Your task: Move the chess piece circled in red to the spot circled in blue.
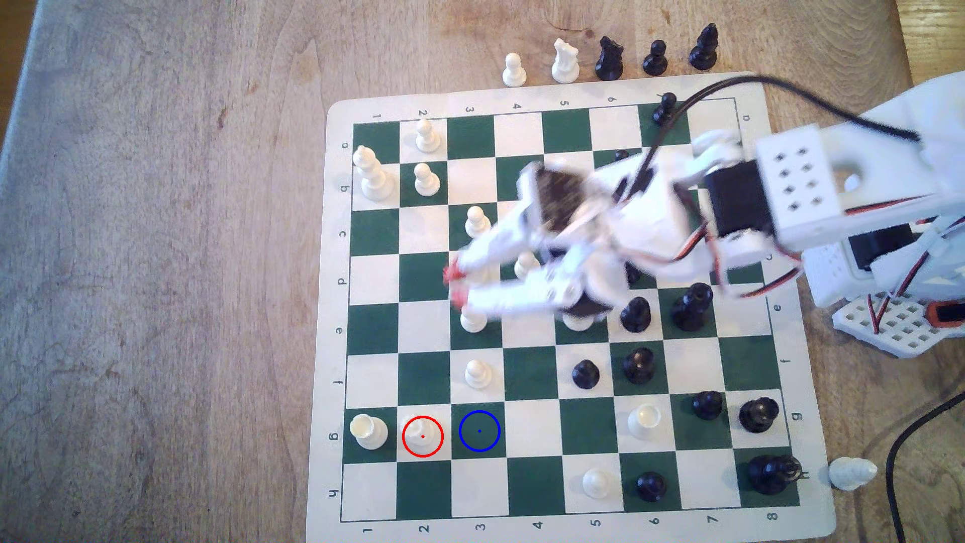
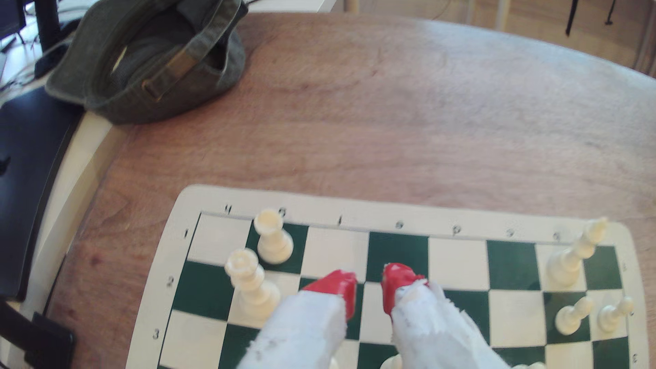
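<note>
The red-ringed chess piece (image 1: 423,436), cream-white with a knobbly crown top, stands on a white square near the board's lower left in the exterior view. Right beside it, on the exterior view's right, lies the dark green square ringed in blue (image 1: 479,431), and it is bare. My gripper (image 1: 454,284) hovers blurred over the middle of the board, several squares from both, nearly closed with nothing between its red fingertips (image 1: 451,272). In the wrist view the crowned piece (image 2: 248,280) stands just beside the nearly closed gripper (image 2: 369,287), next to a cup-topped white piece (image 2: 273,237).
White pawns (image 1: 472,318) (image 1: 476,220) stand close under the fingers, and black pieces (image 1: 637,313) crowd the exterior view's right. Captured pieces (image 1: 564,62) line the table beyond the board. A white piece (image 1: 851,472) lies off the board's corner. A green cap (image 2: 152,60) sits on the table.
</note>
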